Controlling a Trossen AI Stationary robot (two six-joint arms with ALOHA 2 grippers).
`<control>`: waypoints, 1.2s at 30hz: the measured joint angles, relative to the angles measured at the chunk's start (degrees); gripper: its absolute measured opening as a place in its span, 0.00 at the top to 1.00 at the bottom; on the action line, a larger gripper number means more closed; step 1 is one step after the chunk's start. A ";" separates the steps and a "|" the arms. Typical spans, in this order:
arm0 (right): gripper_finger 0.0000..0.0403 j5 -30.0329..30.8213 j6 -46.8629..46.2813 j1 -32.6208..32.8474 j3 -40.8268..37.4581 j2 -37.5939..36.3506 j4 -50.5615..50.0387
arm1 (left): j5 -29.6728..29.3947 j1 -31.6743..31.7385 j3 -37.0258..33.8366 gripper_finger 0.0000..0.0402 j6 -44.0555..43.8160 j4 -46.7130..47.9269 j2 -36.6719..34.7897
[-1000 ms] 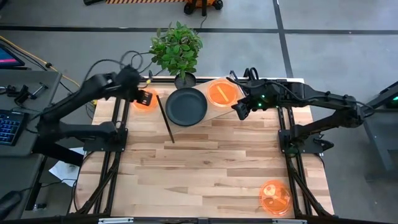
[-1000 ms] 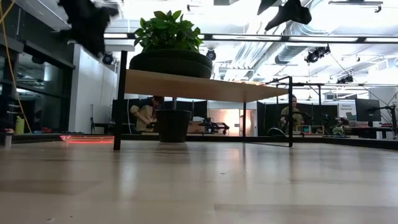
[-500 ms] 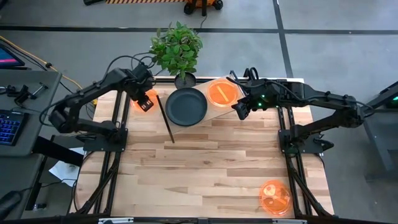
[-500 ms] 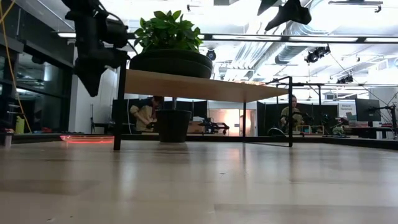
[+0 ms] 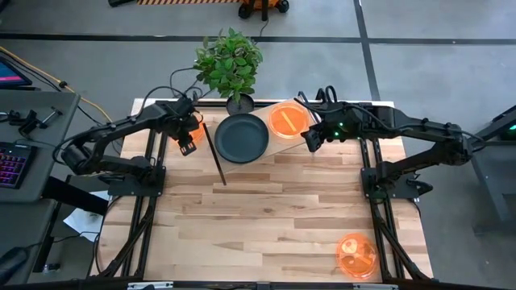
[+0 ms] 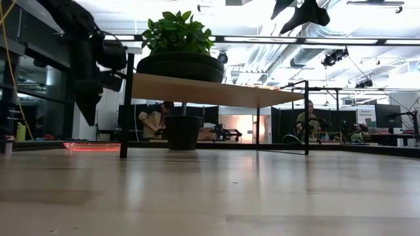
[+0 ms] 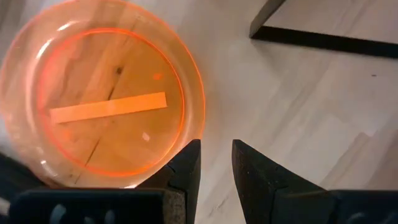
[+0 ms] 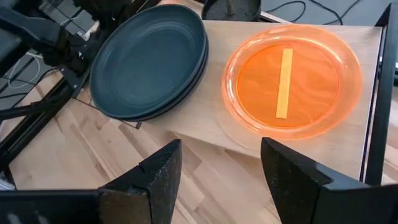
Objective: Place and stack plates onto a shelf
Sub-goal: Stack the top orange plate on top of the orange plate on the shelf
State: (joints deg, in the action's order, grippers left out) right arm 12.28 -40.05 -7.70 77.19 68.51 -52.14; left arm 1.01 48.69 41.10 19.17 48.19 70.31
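Observation:
The light-wood shelf (image 5: 276, 148) stands at the table's far side on black rod legs. On it rest a stack of dark plates (image 5: 242, 137) and, to their right, one orange plate (image 5: 288, 121). A second orange plate (image 7: 102, 109) lies flat on the table left of the shelf. My left gripper (image 7: 216, 158) hangs above this plate's near rim, open by a narrow gap, and in the low view (image 6: 85, 111) it is clear of the tabletop. My right gripper (image 8: 217, 165) is half open, high above the shelf's right near edge. A third orange plate (image 5: 355, 254) lies at the table's near right.
A potted plant (image 5: 230, 60) stands just behind the shelf. The shelf's black leg rod (image 7: 323, 40) runs along the table close to the left gripper. Bare butcher-block tabletop (image 5: 266, 217) stretches in front of the shelf. People sit in the room beyond (image 6: 308, 121).
My left arm has come down from high above the table toward the orange plate left of the shelf, staying over the same spot; its gripper now hangs lower, beside the shelf's left leg.

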 joint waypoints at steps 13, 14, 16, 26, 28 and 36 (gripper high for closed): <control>0.50 2.27 -1.07 -0.07 0.00 0.13 0.00 | -0.23 0.07 -2.57 0.80 2.66 -6.11 6.82; 0.50 2.27 -1.07 -0.07 -0.01 0.13 0.00 | -0.26 0.07 -2.57 0.80 2.47 -6.07 8.06; 0.50 2.52 -1.07 -0.07 -0.01 0.13 0.00 | -0.25 0.07 -2.57 0.80 2.04 -6.33 10.10; 0.50 2.79 -1.07 -0.07 -0.02 0.13 0.00 | -7.17 0.07 -2.57 0.80 1.07 -9.09 13.39; 0.50 3.01 -1.07 -0.07 -0.02 0.13 -0.01 | -7.29 0.04 -2.57 0.80 1.50 -9.43 13.39; 0.50 4.21 -1.95 -0.07 -0.03 0.13 0.00 | -9.74 0.04 -2.57 0.82 2.04 -11.60 13.39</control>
State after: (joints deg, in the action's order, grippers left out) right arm 16.49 -42.00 -7.77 77.16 68.64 -52.14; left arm -8.73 48.73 38.52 21.21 36.59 83.70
